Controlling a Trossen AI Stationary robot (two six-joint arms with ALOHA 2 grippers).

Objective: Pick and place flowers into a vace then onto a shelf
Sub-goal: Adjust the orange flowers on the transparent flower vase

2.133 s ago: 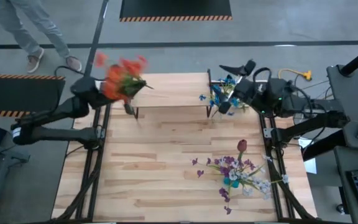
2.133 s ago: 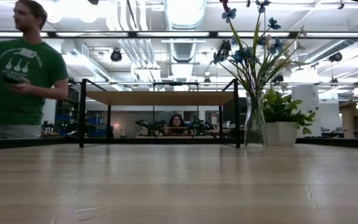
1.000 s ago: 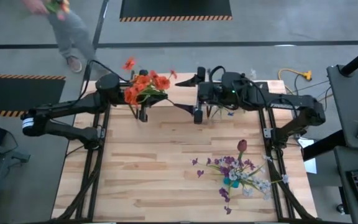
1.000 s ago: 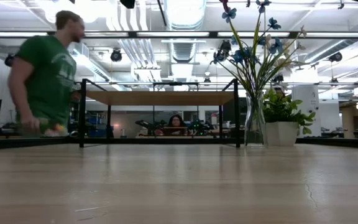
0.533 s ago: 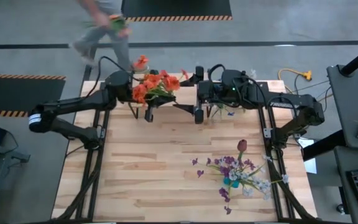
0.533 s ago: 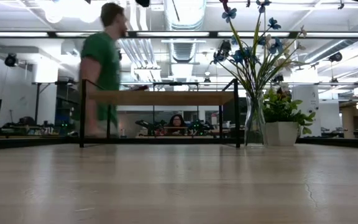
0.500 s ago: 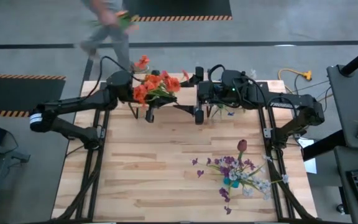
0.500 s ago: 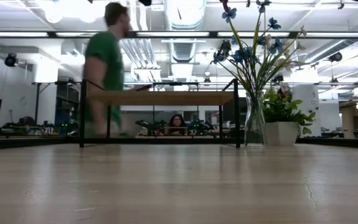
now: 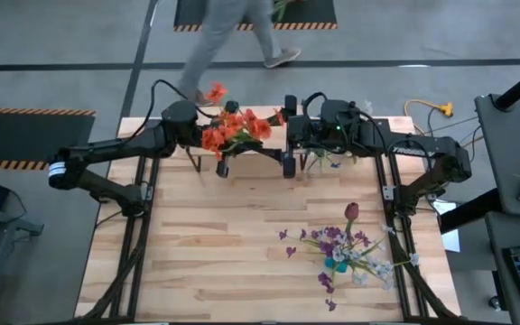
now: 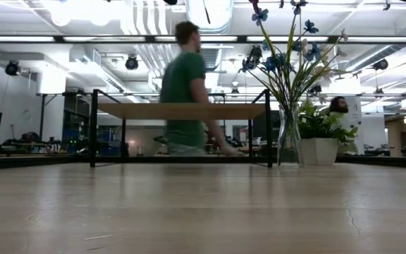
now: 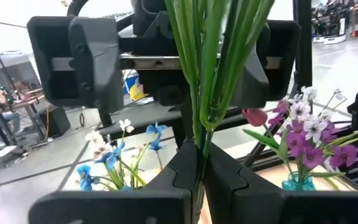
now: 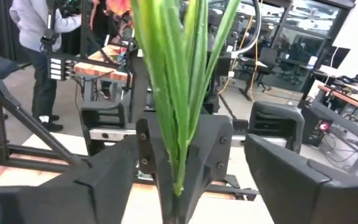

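Note:
My left gripper [image 9: 238, 137] is shut on a bunch of orange flowers [image 9: 233, 126] over the shelf [image 10: 182, 111]. In the high view the blooms hide its fingers. My right gripper [image 9: 287, 134] is wide open and level, and faces the left one from the right at a short distance. It touches nothing. The green stems [image 12: 176, 93] stand between its two spread fingers in the right wrist view. Blue flowers [image 10: 280, 56] stand in a glass vase [image 10: 287, 144] beside the shelf. Purple and white flowers with a dark red bloom [image 9: 351, 212] sit near the table's right edge. My left gripper pinches the bunch of green stems near their lower ends [image 11: 199, 140] between its two fingers [image 11: 182, 174]. The fingers come level from the table's left and lie across the stems. The bunch is lifted clear and stands roughly upright, blooms above the fingers.
A leafy potted plant [image 10: 319, 141] stands right of the glass vase. A teal vase [image 11: 300, 182] holds the purple flowers. A person in a green shirt [image 10: 185, 92] walks past behind the table's far edge. Bare tabletop [image 9: 206, 244] fills the near left.
My left gripper has carried the orange flowers a little toward the table's right, closer to the open right gripper, which has moved left to meet it. The person behind the table has walked from left to right.

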